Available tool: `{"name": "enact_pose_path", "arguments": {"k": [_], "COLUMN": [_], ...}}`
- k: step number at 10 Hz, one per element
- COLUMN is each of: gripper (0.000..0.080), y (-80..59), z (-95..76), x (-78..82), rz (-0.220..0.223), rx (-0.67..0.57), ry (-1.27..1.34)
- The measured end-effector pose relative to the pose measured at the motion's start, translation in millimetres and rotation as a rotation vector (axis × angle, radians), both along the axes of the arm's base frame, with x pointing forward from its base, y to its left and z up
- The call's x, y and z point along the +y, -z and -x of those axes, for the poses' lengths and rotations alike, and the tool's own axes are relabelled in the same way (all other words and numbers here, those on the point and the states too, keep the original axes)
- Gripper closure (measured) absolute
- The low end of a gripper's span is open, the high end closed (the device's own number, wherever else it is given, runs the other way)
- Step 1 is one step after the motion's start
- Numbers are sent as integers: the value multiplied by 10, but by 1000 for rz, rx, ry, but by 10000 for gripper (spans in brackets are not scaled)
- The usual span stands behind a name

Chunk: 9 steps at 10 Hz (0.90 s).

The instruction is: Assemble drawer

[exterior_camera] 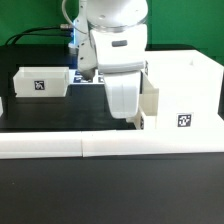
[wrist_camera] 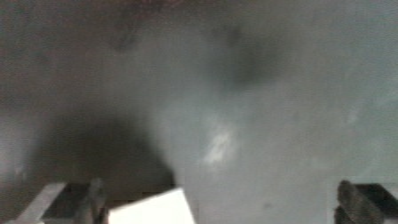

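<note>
exterior view
- box shell [exterior_camera: 183,88]: upright at the exterior view's right, top open, marker on its front face.
- tray [exterior_camera: 42,83]: on the bench [exterior_camera: 30,115] at the exterior view's left, well apart from the shell.
- white part [exterior_camera: 150,104]: against the shell's near edge, half hidden by the arm [exterior_camera: 112,40].
- free room: bare bench between tray and arm.
- border wall [exterior_camera: 60,147]: closes off the front edge.

wrist view
- jaws: spread wide, dark fingers [wrist_camera: 63,205] at both sides.
- white corner [wrist_camera: 151,211]: between them; contact, cannot tell.
- rest: blurred.

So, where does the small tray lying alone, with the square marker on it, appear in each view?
Exterior view: the tray is on the table at the exterior view's left, apart from the arm.
Wrist view: not in it.
Shared landmark: probably the white part under the arm; in the wrist view this part shows between the fingers.
</note>
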<state>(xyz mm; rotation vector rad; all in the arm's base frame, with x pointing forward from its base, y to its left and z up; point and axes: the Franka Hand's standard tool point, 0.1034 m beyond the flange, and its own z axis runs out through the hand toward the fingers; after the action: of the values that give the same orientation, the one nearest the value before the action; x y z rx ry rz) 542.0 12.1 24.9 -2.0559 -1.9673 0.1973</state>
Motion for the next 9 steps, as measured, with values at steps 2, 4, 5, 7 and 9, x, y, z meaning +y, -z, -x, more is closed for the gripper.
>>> {"name": "enact_pose_path", "arguments": {"k": [2, 4, 5, 7, 9], "gripper": [151, 151, 151, 151, 151], "y": [2, 3, 9, -5, 26], "z": [-7, -98, -166, -274, -220], "x": [-86, -98, -106, -79, 87], "rz": [-7, -17, -23, -12, 12], "rx": [-3, -16, -18, -20, 8], "ry": [-9, -29, -39, -4, 41]}}
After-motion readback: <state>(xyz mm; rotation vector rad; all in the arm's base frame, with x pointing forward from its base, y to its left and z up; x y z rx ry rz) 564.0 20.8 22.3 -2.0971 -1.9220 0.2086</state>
